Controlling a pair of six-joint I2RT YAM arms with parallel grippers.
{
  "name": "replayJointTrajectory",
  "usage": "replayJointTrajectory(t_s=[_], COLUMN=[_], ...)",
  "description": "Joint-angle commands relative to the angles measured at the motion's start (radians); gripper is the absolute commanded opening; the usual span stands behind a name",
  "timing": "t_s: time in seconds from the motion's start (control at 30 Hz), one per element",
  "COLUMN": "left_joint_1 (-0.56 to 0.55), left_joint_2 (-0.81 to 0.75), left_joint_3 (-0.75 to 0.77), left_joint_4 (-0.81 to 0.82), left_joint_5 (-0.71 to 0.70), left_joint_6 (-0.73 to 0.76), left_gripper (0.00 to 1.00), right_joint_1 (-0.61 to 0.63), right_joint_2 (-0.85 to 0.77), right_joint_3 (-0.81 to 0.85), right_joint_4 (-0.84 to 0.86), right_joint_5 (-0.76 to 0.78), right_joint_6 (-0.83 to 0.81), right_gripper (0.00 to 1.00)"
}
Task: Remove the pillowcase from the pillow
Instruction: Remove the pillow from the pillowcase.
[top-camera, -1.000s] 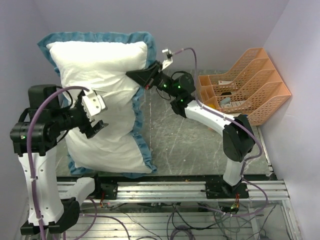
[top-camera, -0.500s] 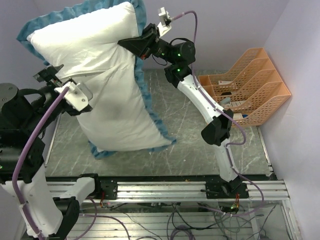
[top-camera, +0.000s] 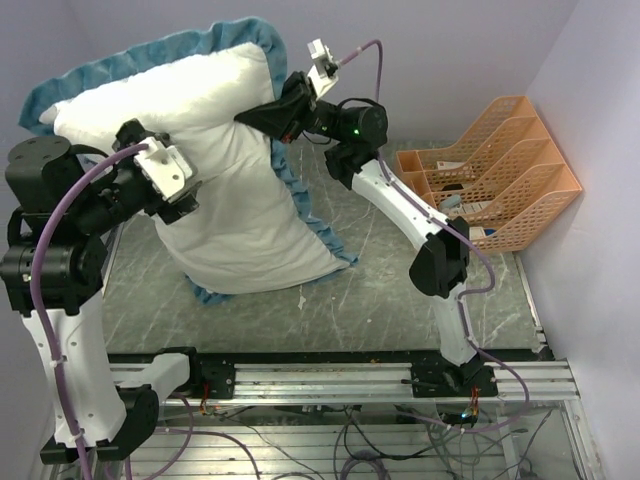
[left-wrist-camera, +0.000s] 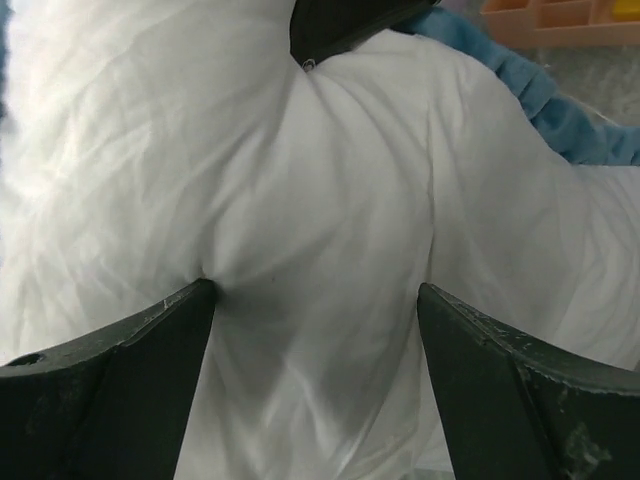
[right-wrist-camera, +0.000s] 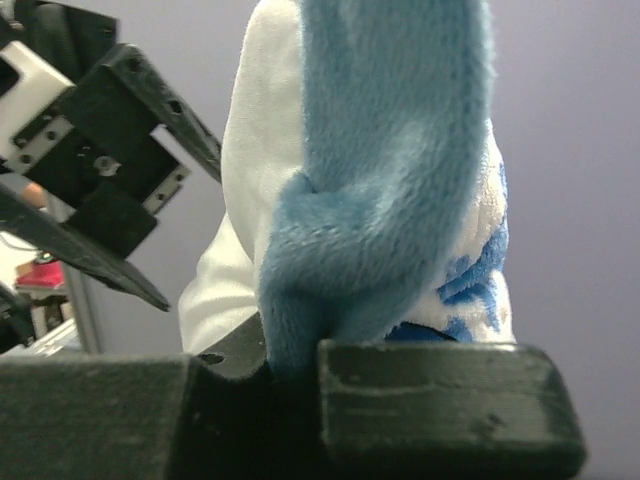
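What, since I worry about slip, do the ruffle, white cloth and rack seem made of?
The pillowcase ruffle looks like teal plush fleece, matte: short fuzzy pile. The white cloth looks like thin woven cotton or similar, matte: fine soft creases. The rack looks like moulded orange plastic: rigid lattice walls.

Left gripper (left-wrist-camera: 315, 375), raised at left, jaws spread wide. Right gripper (top-camera: 260, 116), arm stretched high and far, jaws clamped on teal-ruffled fabric pillowcase (right-wrist-camera: 385, 190).
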Motion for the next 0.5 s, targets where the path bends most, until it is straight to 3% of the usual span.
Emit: replayJointTrajectory(t_s=[0.0,0.1,0.2,0.37,0.47], left_joint_1=[-0.005,-0.005,-0.005,-0.005,-0.005], left_joint_2=[0.003,-0.006,-0.022,-0.087,-0.119], left_joint_3=[-0.064,-0.139,-0.195,-0.271,-0.290], left_joint_4=[-0.005,-0.001,0.004,0.124,0.199], left_joint_5=[0.084,0.046,0.017,0.011,0.028], left_joint_6=[0.020,0.086,0.145,0.138,0.081], left_gripper=[0.91,0.87,0.76,0.33,0.10], right_joint_1=[0.047,0.068,0.069,0.068,0.064], right_joint_2=[-0.123,-0.134,-0.153,-0.205,-0.253], right_joint_3=[-0.085,-0.094,-0.141,-0.219,-0.261], right_joint_4=[0.141,0.115,0.167,0.146,-0.012], right_joint_5=[-0.085,-0.127,-0.147,-0.156,-0.083], right_joint_6=[0.006,-0.011,0.024,0.007,-0.109], right_gripper=[0.00,0.00,0.00,0.00,0.05])
